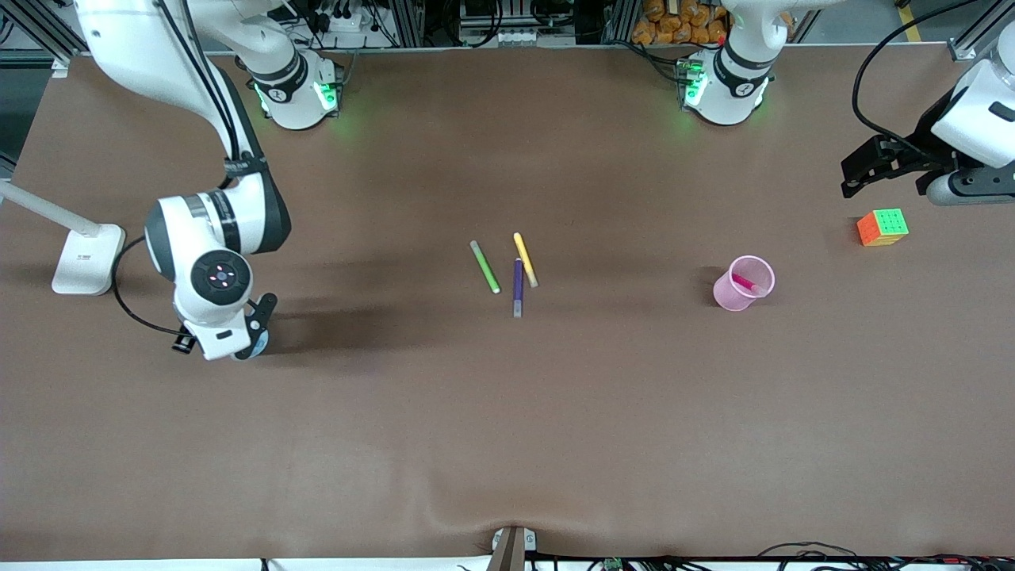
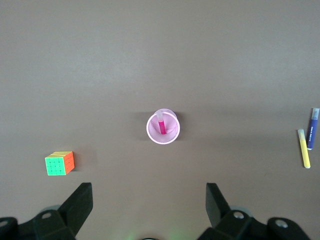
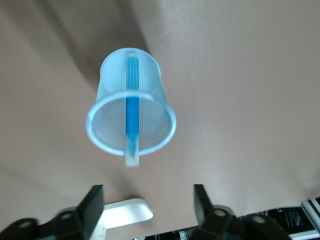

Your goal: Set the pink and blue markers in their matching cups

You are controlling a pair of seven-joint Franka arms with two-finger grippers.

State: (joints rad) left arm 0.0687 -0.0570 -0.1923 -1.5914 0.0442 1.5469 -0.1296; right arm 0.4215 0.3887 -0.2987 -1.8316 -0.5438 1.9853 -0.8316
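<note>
A brown desk (image 1: 507, 444) fills the front view, with two white robot arms reaching in from the top edge. At the middle right of the frame the pink cup (image 1: 743, 283) stands upright with the pink marker (image 1: 744, 282) leaning inside it. At the lower left, the right end effector (image 1: 252, 333) hangs low over the desk, hiding what is beneath it in this view. The right wrist view shows what is there: the blue cup (image 3: 131, 116), with the blue marker (image 3: 132, 112) inside and its pale cap poking past the rim. The right end effector's fingers stand wide apart and hold nothing.

The left end effector (image 1: 888, 170) hovers at the upper right of the front view, also spread wide and empty; that arm waits.

Both markers appear to be in their matching cups, so the remaining risk is likely the withdrawal. The blue cup looks light and the marker's cap overhangs its rim; a finger brushing either on the way up could tip the cup and roll the marker out.

A green pen (image 1: 484, 267), a yellow pen (image 1: 525, 259) and a purple pen (image 1: 518, 287) lie at the centre, a colourful cube (image 1: 882, 227) at the right, and a white lamp base (image 1: 88, 258) at the left.
</note>
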